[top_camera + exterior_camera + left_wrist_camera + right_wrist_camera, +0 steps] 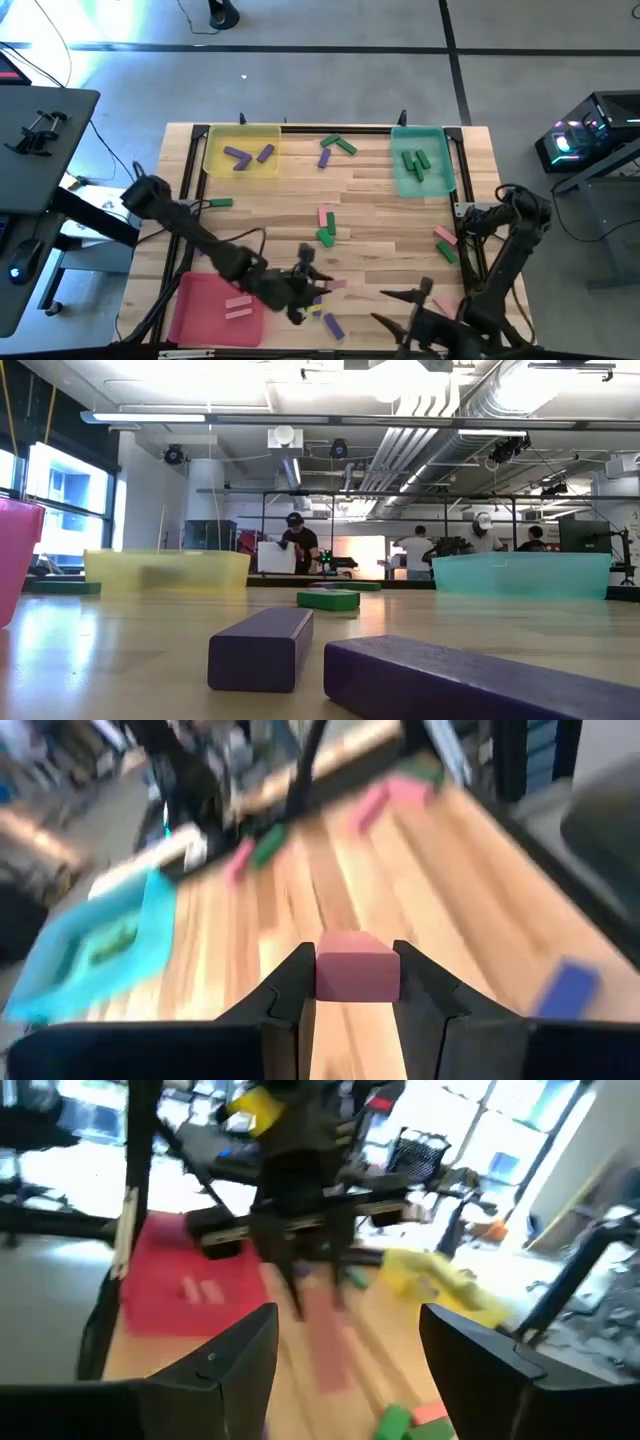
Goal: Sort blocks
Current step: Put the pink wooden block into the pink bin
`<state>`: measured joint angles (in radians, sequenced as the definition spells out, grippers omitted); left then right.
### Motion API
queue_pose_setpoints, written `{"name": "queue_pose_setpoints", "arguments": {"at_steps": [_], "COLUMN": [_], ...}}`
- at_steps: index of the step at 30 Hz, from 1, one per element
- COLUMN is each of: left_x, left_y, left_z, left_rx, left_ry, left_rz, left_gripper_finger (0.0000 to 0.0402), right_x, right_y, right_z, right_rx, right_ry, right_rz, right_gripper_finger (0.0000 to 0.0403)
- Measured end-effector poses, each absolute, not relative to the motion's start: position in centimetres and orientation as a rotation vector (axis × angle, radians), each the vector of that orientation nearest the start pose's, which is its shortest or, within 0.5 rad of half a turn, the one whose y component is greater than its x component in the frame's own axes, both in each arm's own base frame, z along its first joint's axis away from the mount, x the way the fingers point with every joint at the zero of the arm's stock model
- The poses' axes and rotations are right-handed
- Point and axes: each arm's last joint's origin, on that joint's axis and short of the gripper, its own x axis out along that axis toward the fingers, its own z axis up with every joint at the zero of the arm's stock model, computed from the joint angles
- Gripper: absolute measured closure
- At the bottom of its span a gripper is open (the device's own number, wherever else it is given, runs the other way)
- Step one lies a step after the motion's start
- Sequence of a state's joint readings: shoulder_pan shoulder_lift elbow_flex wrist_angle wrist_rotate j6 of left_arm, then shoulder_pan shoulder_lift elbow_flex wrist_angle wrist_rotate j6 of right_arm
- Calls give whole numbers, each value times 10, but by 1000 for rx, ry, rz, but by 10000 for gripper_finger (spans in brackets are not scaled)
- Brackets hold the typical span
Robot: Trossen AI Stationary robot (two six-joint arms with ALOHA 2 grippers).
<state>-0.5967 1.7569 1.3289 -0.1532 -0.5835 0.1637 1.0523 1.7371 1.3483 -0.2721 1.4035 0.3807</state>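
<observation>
My left gripper (303, 287) hovers over the table's near middle, just right of the red tray (195, 318), and is shut on a pink block (357, 967). My right gripper (345, 1325) waits open near the table's near right corner (402, 308), facing the left gripper. Two pink blocks (238, 307) lie flat in the red tray. Purple blocks (248, 156) lie in the yellow tray (215, 160), and green ones (418, 163) in the teal tray (400, 182). Loose green, pink and purple blocks lie flat on the table. My left gripper pinches the pink block (357, 982) between its two fingers (290, 985), one pad on each of its two opposite side faces. The block's end face points forward between the fingertips. The wood shows beneath it; it is lifted clear.
Purple blocks (331, 324) lie on the table just beside the left gripper and loom close in the low view (262, 648). Green and pink blocks sit mid-table (325, 228) and by the right edge (445, 245). A black frame (195, 140) rims the table. People stand far behind.
</observation>
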Motion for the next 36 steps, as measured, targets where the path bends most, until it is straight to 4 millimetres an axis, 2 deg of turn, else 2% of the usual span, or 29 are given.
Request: {"name": "queue_pose_setpoints", "arguments": {"at_steps": [3,7,14,22,28,36], "left_x": [317,294,250,206,181,182], "left_y": [-215,-220,-220,-249,-255,-241], "left_z": [281,302,300,275,244,200], "left_rx": [490,380,-43,-431,-358,-300], "left_ry": [606,783,1246,1637,1719,1714], "left_rz": [-15,9,146,290,357,342], "left_gripper_finger": [324,324,324,324,324,324], "right_x": [202,200,197,196,203,216], "right_y": [310,308,308,303,294,284], "right_z": [280,276,273,269,266,266], "right_rx": [-272,-266,-337,-448,-429,-348], "right_ry": [137,143,165,196,200,198], "right_rz": [-388,-386,-374,-375,-420,-467], "right_gripper_finger": [172,171,171,171,171,171]}}
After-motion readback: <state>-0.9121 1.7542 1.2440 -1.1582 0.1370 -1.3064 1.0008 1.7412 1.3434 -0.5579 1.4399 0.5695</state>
